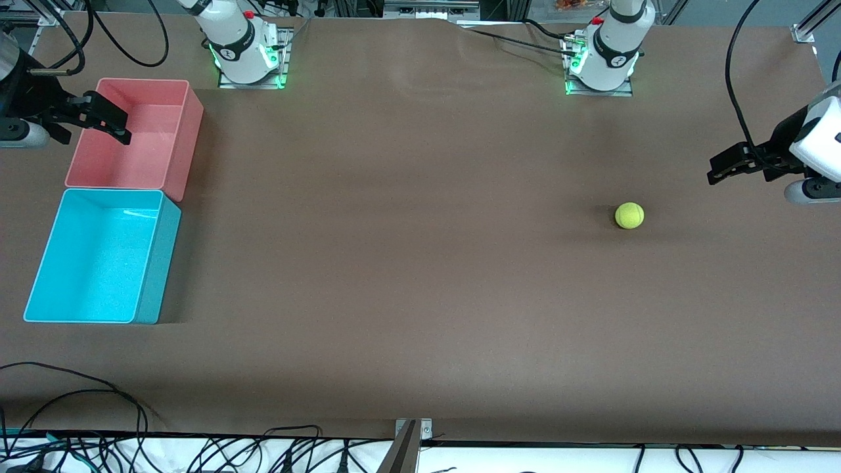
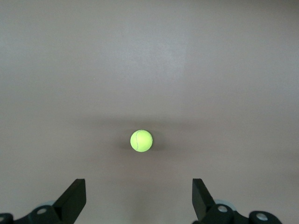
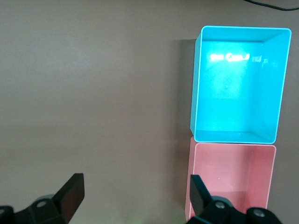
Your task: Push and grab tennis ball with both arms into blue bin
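Both my pincers, the left pincer (image 1: 717, 172) and right pincer (image 1: 121, 129), hang open, and a hard push could roll the tennis ball (image 1: 629, 215) past the blue bin (image 1: 148, 263) and off the worktop (image 1: 407, 276).

Front cam: high, across the table (image 1: 420, 276), facing both bases, whole top in frame. Left wrist cam looks down past its own fingers (image 2: 74, 198) at bare top w/ tennis ball (image 2: 141, 141), also in front cam (image 1: 629, 215). Right wrist cam looks down on blue bin (image 3: 239, 84) & pink bin (image 3: 231, 179), shared w/ front cam.
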